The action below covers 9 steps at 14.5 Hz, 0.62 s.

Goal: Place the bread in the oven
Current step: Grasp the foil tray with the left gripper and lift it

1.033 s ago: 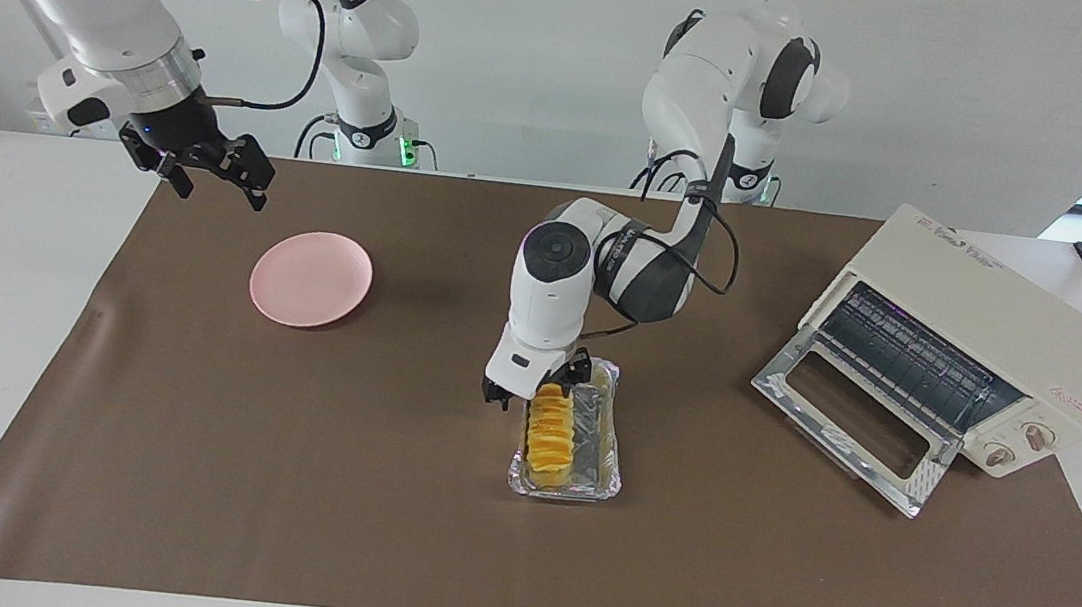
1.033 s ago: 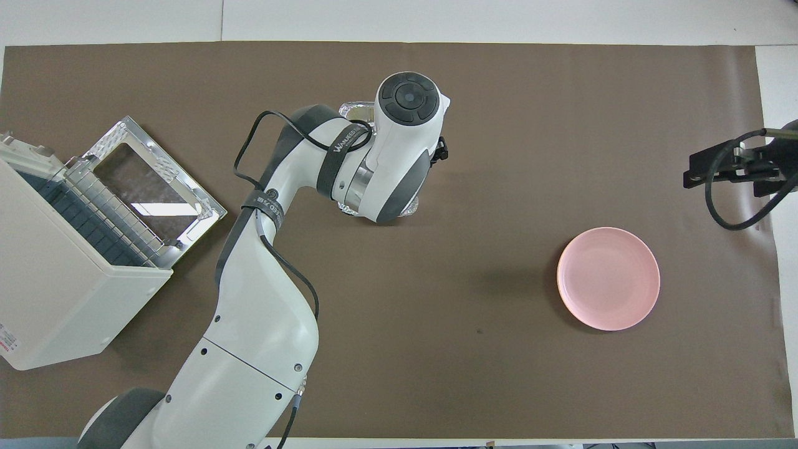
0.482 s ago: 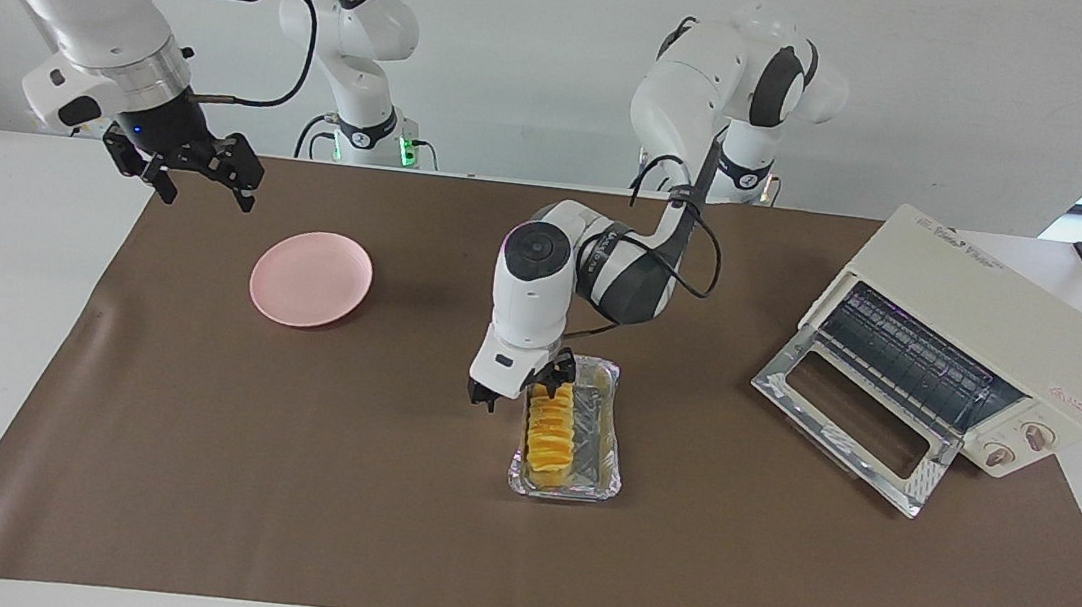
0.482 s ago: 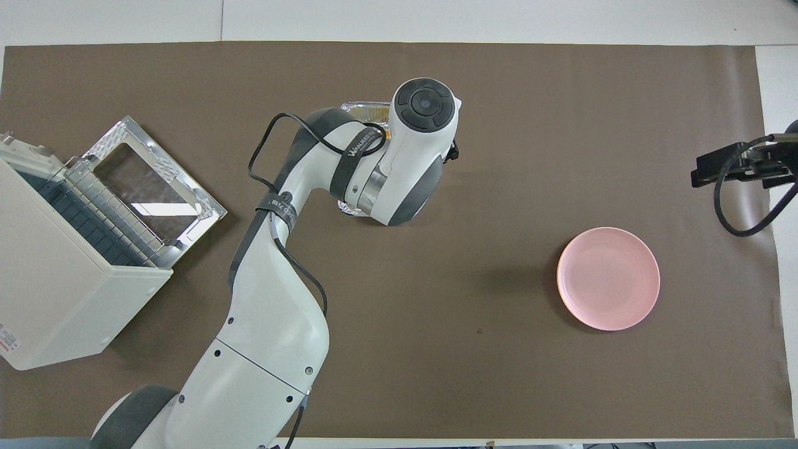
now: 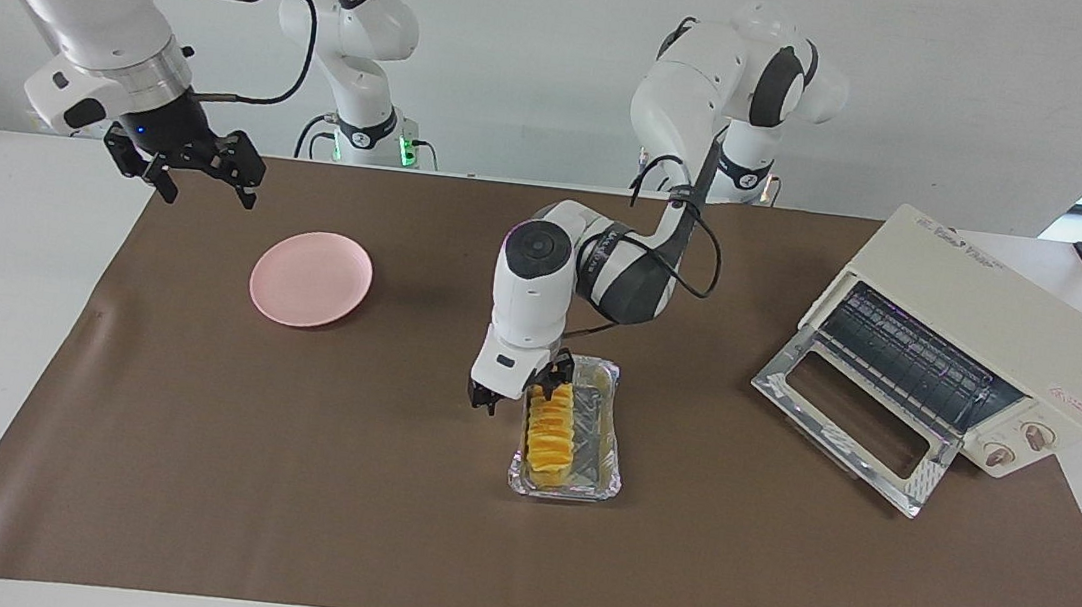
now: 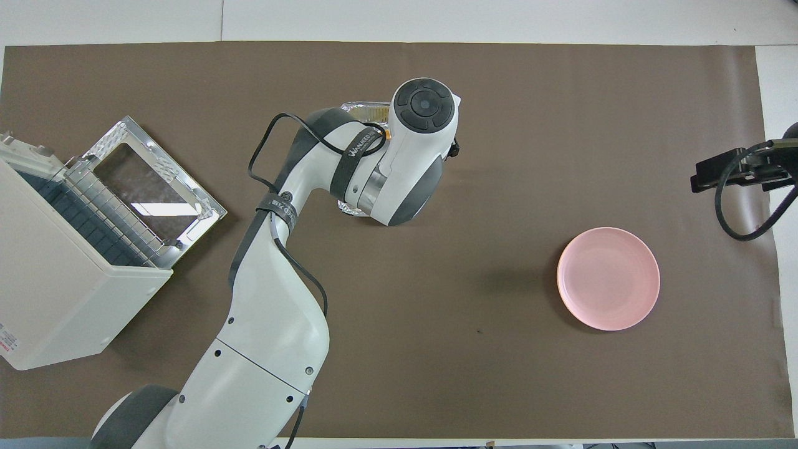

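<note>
Facing view: I see the bread (image 5: 550,432) lying in the foil tray (image 5: 609,470) mid-table. My left gripper (image 5: 522,389) is down at the bread's end nearer the robots, jaws spread, off toward the plate side, not clamped. The oven (image 5: 985,335) sits toward the left arm's end, door dropped, rack bare. The right gripper (image 5: 199,175) waits with jaws apart near the pink plate (image 5: 310,277), which holds nothing.

Overhead view: my left arm (image 6: 399,156) hides the bread; only the tray's rim (image 6: 365,110) shows. The oven (image 6: 59,274) door (image 6: 153,187) lies flat.
</note>
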Motion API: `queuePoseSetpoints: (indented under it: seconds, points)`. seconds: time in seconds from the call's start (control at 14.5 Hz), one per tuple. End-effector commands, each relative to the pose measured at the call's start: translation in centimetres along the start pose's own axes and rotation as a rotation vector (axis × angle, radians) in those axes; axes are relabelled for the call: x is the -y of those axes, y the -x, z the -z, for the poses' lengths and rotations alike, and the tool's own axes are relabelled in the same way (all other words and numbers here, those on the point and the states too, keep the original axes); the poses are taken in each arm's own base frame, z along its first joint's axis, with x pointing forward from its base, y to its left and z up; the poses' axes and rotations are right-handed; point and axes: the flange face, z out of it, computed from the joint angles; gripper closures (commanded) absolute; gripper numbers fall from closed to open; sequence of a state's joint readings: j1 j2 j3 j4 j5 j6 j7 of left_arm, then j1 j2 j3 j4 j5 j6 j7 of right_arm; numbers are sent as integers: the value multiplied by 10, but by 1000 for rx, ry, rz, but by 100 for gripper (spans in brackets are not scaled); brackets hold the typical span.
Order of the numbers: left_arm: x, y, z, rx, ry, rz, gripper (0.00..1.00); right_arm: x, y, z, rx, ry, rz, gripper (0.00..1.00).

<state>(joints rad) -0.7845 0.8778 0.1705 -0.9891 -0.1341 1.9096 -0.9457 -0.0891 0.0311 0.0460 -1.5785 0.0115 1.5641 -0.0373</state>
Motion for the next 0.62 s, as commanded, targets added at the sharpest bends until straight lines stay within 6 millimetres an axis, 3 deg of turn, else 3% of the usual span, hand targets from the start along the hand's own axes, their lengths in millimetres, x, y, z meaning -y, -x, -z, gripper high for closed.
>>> queuePoseSetpoints:
  seconds: [0.0,0.34,0.55]
  points:
    - [-6,5,-8,3,8,45,32,-4,10,0,11,17,24,0]
    - [-7,9,-13,11,0,40,49,-3,10,0,11,17,21,0]
    - [1,0,-17,11,-9,55,49,-2,12,2,12,15,18,0]
